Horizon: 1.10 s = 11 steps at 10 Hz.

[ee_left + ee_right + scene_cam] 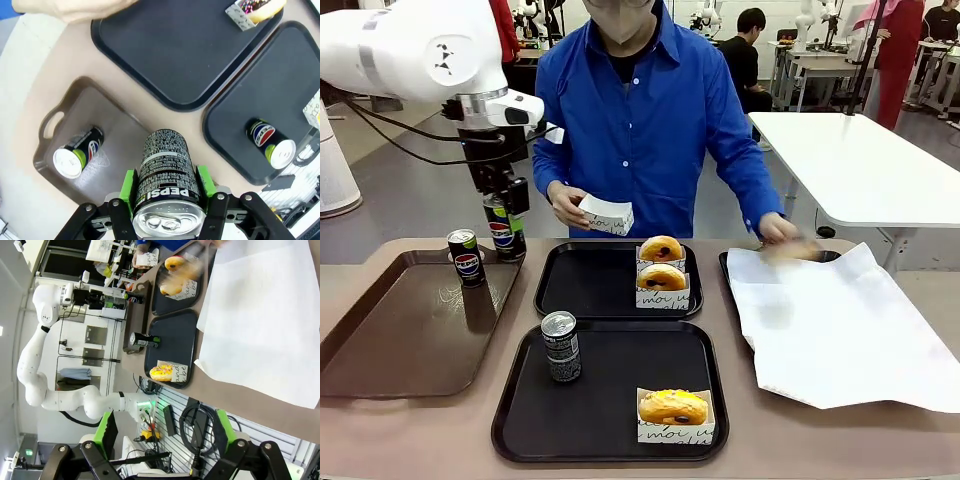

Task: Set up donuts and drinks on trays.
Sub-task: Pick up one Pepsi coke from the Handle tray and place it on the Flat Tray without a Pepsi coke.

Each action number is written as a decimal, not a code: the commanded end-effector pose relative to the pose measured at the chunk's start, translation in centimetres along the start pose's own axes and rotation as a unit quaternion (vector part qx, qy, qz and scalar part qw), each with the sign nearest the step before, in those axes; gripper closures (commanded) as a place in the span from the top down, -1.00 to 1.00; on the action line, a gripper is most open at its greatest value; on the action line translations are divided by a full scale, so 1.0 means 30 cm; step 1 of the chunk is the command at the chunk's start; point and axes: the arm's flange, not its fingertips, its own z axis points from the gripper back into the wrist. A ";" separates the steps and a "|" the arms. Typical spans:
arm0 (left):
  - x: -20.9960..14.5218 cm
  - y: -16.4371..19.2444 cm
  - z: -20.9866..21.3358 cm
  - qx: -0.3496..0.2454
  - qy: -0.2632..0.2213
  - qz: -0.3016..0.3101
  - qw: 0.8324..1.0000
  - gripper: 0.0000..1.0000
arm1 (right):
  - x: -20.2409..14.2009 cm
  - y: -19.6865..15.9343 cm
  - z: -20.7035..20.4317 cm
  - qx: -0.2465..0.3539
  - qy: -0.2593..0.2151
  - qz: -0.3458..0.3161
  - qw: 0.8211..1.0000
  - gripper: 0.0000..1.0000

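Near black tray (pixel 520 435): one yellow-glazed donut (pixel 672 406) in a white sleeve at the front right corner, script reading roughly "moi"; one dark can (pixel 560 346) standing upright at the tray's left, label too small to read in the front view.

Far black tray (pixel 570 300): two donuts (pixel 661 264) in sleeves with the same script, stacked front to back at its right end. No can is standing on it. Judgement: this tray is lacking its drink.

Left gripper (pixel 168 190) is hanging above the far edge of the brown tray (pixel 380 340), jaws part-closed with the green pads (pixel 129 187) clamping a held can (pixel 165 170) on both sides. "PEPSI" is reading clearly on the held can in the left wrist view; long axis upright, silver top towards the wrist. The far black tray lies to the gripper's right, just beside; the coming move is probably a short sideways carry onto the tray's bare left half.

Another Pepsi can (pixel 466 256) is standing on the brown tray, logo showing.

Right gripper (pixel 165 445) is sitting well back from the table, jaws wide, gripping nothing.

Far side: the person's hand (pixel 567 205) is holding an empty sleeve (pixel 607 214); the other hand (pixel 782 232) is blurring over the white paper (pixel 840 330).
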 end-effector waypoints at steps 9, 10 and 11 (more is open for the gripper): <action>0.094 0.087 -0.249 -0.004 -0.077 0.020 0.997 0.16 | 0.002 -0.002 -0.001 0.012 -0.005 0.009 1.000 1.00; 0.106 0.101 -0.270 0.002 -0.068 0.026 0.997 0.16 | 0.002 -0.002 -0.001 0.012 -0.005 0.009 1.000 1.00; 0.085 0.107 -0.269 -0.009 -0.055 0.035 0.998 0.16 | 0.002 -0.002 -0.001 0.012 -0.005 0.009 1.000 1.00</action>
